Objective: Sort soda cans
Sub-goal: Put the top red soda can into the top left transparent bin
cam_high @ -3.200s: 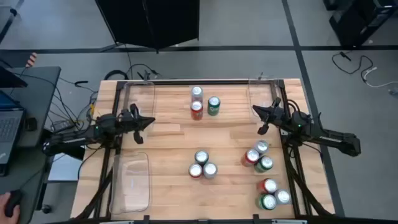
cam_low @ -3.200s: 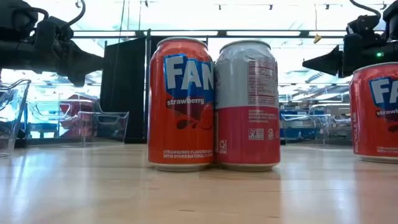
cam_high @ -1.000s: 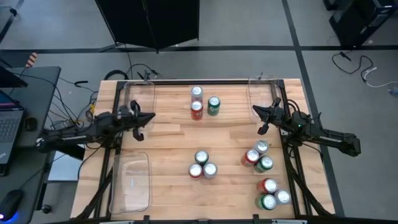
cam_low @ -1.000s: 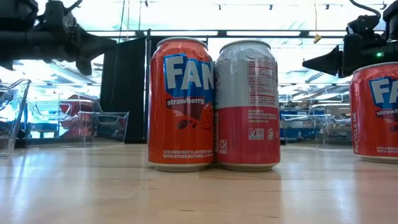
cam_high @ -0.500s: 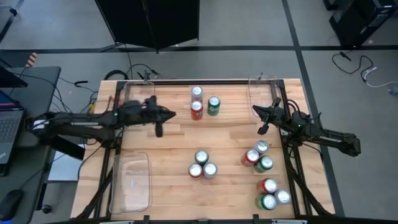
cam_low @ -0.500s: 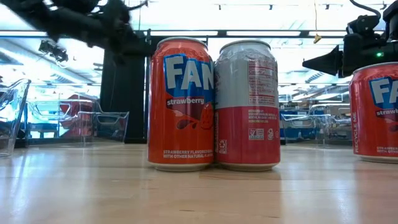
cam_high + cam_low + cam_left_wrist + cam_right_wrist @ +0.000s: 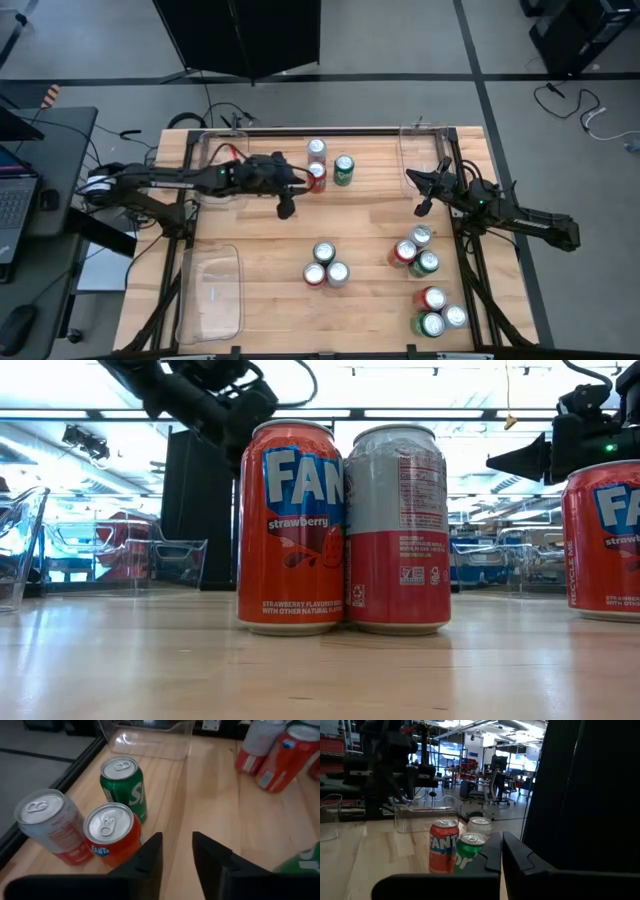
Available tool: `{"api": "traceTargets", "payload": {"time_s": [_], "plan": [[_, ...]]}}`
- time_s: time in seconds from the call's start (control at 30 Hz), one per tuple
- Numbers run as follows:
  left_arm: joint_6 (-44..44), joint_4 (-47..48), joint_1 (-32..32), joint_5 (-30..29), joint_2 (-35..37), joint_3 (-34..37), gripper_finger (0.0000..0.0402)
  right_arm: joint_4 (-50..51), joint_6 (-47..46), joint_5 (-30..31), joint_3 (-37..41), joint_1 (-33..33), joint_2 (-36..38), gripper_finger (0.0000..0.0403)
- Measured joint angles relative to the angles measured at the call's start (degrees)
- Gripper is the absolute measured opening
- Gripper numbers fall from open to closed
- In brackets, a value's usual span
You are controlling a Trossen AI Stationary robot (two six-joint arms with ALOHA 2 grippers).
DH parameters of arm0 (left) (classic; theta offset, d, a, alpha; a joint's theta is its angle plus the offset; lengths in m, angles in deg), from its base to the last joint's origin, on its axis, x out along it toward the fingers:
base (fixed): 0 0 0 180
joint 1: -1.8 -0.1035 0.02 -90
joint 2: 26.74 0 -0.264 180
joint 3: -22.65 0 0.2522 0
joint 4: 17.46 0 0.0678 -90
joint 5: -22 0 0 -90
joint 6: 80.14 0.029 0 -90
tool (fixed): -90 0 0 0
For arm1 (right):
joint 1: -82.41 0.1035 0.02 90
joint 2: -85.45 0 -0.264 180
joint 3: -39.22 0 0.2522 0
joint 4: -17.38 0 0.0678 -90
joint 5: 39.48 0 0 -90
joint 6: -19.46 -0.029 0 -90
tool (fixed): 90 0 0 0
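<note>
Three soda cans stand upright at the far middle of the table: a silver-white can [image 7: 316,149], a red can [image 7: 316,176] and a green can [image 7: 343,168]. My left gripper [image 7: 297,179] hovers just left of the red can [image 7: 112,836], open by a narrow gap [image 7: 177,851] and touching nothing; the green can [image 7: 125,785] and the silver-white can [image 7: 47,827] stand beside it. My right gripper [image 7: 408,176] waits shut near the right edge [image 7: 501,851]. Three more cans stand mid-table [image 7: 324,264], and two groups of three stand at the near right [image 7: 414,251] [image 7: 437,312].
Clear plastic bins sit at the far left [image 7: 222,150], the near left [image 7: 210,290] and the far right [image 7: 420,150]. In the low view a red can [image 7: 290,525] and a silver-and-red can [image 7: 397,525] fill the middle. Bare wood lies between the groups.
My left arm has reached out from the table's left edge toward the right, across the far left bin, and its gripper now hangs beside the far group of cans. The cans and my right arm have kept still.
</note>
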Motion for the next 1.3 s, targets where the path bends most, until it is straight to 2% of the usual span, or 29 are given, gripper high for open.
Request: {"api": "traceTargets", "payload": {"time_s": [0.17, 0.4, 0.6, 0.83, 0.93, 1.3], "plan": [[-0.1, 0.4, 0.0, -1.4, -3.0, -1.6, 0.0185, 0.0, 0.0, 0.0, 0.0, 0.0, 0.0, 0.0003], [-1.7, -0.1, -0.1, -4.9, -3.2, -2.0, 0.0279, 0.0, 0.0, 0.0, 0.0, 0.0, 0.0, 0.0003], [-1.7, -0.9, -1.2, -6.4, -4.7, -2.0, 0.0332, 0.0, 0.0, 0.0, 0.0, 0.0, 0.0, 0.0003], [-2.2, -4.1, -4.9, -5.6, -7.3, -2.0, 0.0356, 0.0, 0.0, 0.0, 0.0, 0.0, 0.0, 0.0003], [-3.2, -5.8, -5.3, -4.0, -8.9, -2.0, 0.0357, 0.0, 0.0, 0.0, 0.0, 0.0, 0.0, 0.0003], [-3.5, -13.6, -6.4, -3.9, -14.5, -2.0, 0.0357, 0.0, 0.0, 0.0, 0.0, 0.0, 0.0, 0.0003]]}}
